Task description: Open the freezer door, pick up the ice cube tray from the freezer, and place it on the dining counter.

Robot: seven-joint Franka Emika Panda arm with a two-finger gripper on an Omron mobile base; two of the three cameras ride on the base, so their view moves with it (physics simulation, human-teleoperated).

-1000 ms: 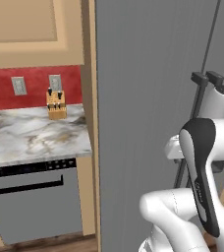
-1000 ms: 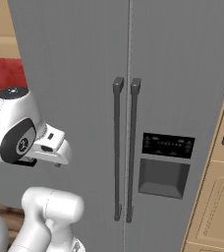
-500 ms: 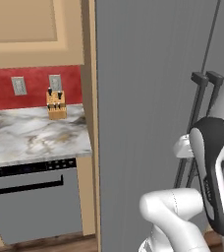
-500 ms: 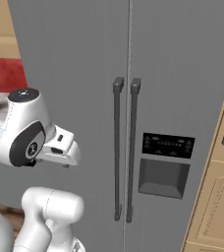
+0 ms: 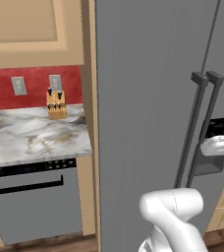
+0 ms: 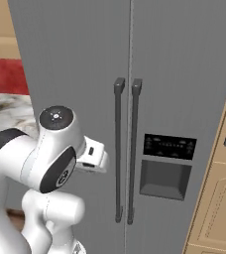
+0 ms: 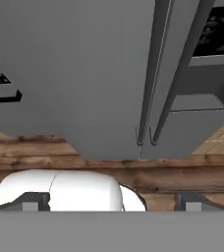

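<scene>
Two tall matte grey doors stand shut side by side, the left door (image 6: 70, 74) and the right door (image 6: 184, 74). Each carries a thin black bar handle: the left handle (image 6: 118, 149) and the right handle (image 6: 133, 149); they show again as left handle (image 5: 191, 133) and right handle (image 7: 151, 69). Which one is the freezer door I cannot tell. My gripper (image 6: 96, 158) hovers in front of the left door, a little left of the handles, touching nothing. In the hand view its fingertips (image 7: 35, 201) sit far apart, so it is open and empty. The ice cube tray is hidden; the dining counter is out of view.
A dispenser panel (image 6: 165, 168) sits in the right door. Left of the appliance is a marble worktop (image 5: 30, 135) with a knife block (image 5: 56, 105), a red backsplash and a dishwasher front (image 5: 33, 206). Tan cabinets (image 6: 219, 198) flank the right side. Wooden floor (image 7: 182, 172) lies below.
The arm has swung to the right, carrying the hand closer to the door handles. Both doors stay shut and the base has not moved.
</scene>
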